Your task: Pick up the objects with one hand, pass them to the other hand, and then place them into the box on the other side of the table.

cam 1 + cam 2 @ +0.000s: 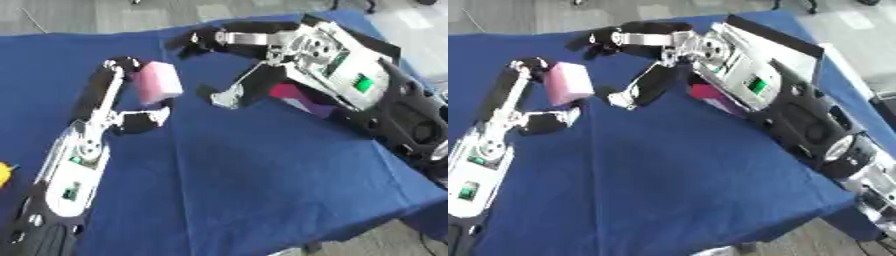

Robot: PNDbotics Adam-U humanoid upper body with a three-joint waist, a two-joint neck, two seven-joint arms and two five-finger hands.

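Holding pink block (159, 81) in left hand (122, 107), yellow thing (5, 175) only left-eye

Blue cloth (262, 190) covers the table — grey floor (87, 15) beyond its far edge.

Setting: likely lab or test room. Blue cloth-covered surface (262, 190), grey floor (96, 17) beyond; nothing domestic visible.

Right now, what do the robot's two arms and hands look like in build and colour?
Both arms are black with silver-white plates over the wrists and forearms. The left hand has black fingers with silver links and a black-tipped thumb. The right hand is the same mix, with a black-tipped thumb. Each forearm carries a small green panel, and round silver joints show near the wrists.
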